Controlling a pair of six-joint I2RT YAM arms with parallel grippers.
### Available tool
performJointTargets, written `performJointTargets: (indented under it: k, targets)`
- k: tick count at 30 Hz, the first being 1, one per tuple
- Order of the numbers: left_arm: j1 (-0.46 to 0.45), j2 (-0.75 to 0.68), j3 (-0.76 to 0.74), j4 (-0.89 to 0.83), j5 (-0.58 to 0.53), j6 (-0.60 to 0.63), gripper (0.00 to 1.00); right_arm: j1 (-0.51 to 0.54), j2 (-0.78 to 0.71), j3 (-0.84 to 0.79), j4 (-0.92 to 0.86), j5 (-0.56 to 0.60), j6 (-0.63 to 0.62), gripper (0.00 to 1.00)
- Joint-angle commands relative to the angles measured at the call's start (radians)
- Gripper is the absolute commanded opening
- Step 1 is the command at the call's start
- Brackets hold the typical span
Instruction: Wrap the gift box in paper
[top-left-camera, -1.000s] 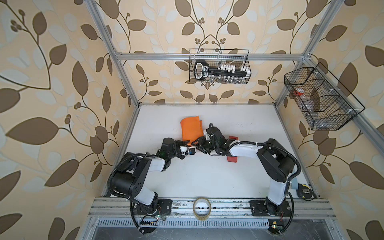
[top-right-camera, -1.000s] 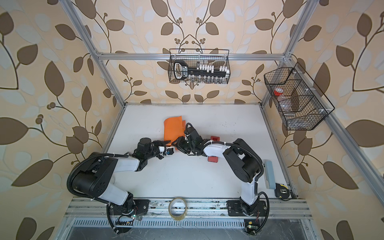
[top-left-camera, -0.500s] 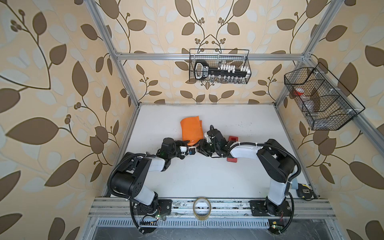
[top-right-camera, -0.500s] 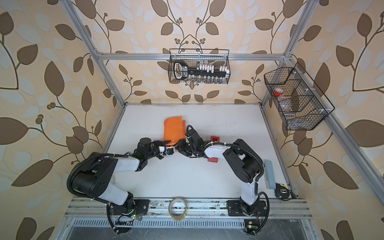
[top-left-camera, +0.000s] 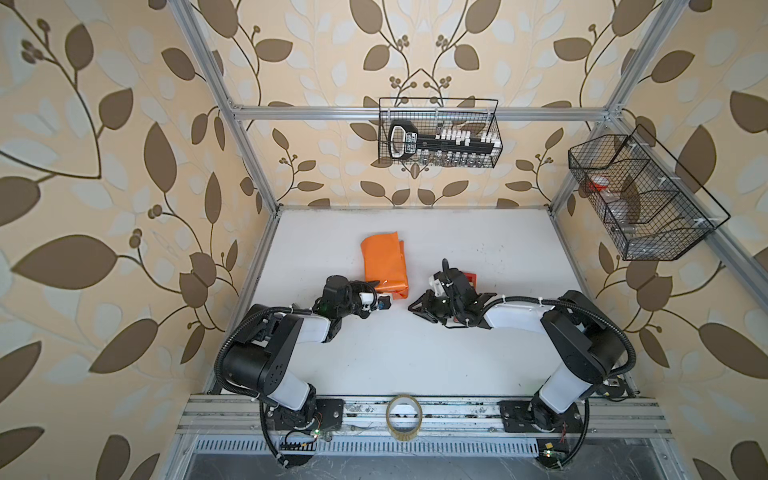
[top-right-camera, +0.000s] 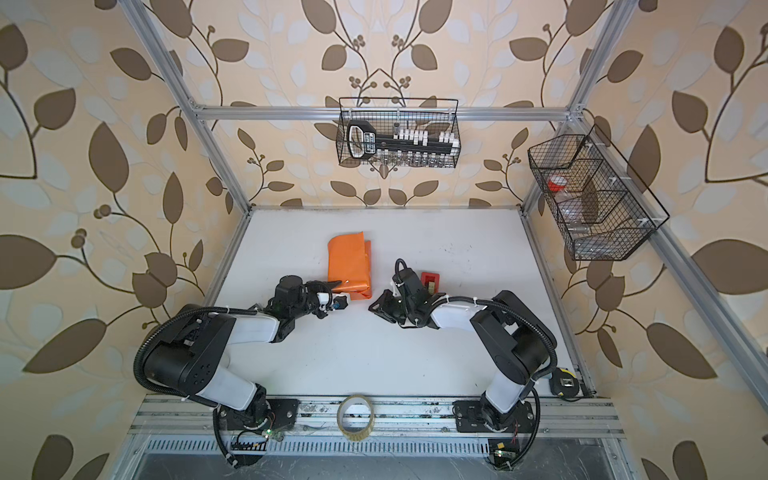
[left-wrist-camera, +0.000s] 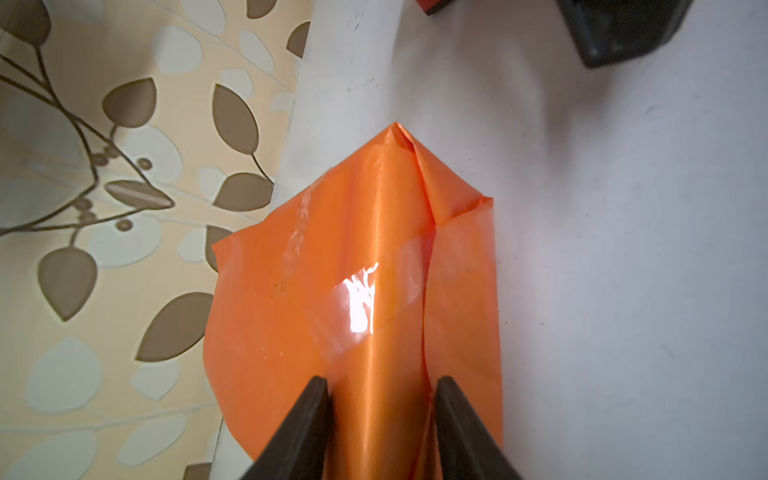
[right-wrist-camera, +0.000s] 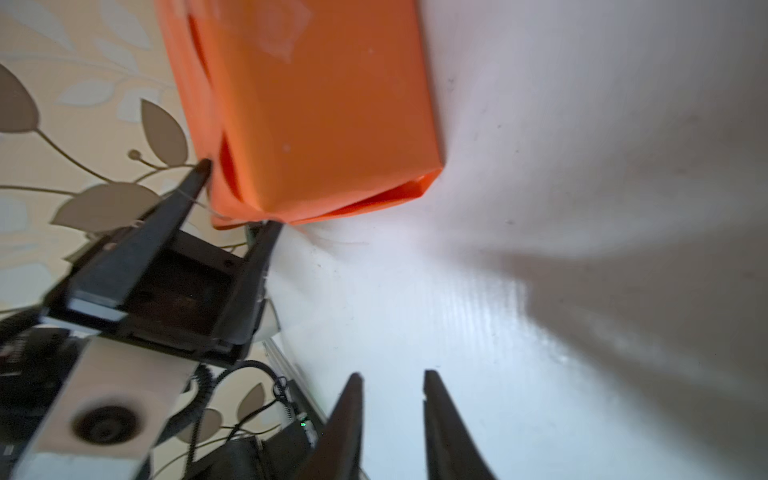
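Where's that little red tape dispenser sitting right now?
In both top views the red tape dispenser sits on the white table, right of centre, just behind the right arm's wrist and right of the orange-wrapped parcel.

Glossy orange paper (left-wrist-camera: 374, 257) with shiny clear tape (left-wrist-camera: 365, 299); matt white table (top-left-camera: 415, 353).

The label on the black tool rack (top-left-camera: 409, 143) seems too blurred to read.
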Motion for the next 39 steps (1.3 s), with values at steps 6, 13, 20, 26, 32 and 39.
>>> performJointTargets:
  k: [6,13,20,26,32,39]
  targets:
    - [-0.012,0.019,-0.014,-0.107,0.000,-0.016,0.43,0.031,0.152,0.202,0.032,0.000,-0.051,0.00]
    - [-0.012,0.017,-0.023,-0.102,0.000,-0.012,0.43,0.046,0.232,0.257,0.073,0.088,-0.051,0.00]
    - [-0.012,0.016,-0.029,-0.099,0.003,-0.014,0.43,0.052,0.244,0.204,0.129,0.200,-0.046,0.00]
    - [-0.014,0.016,-0.025,-0.100,0.005,-0.017,0.43,0.052,0.291,0.212,0.166,0.226,-0.033,0.00]
    - [-0.015,0.017,-0.021,-0.109,0.003,-0.016,0.43,0.044,0.316,0.196,0.170,0.225,-0.053,0.00]
    - [-0.015,0.015,-0.025,-0.107,0.000,-0.016,0.43,0.012,0.320,0.180,0.193,0.194,-0.065,0.00]
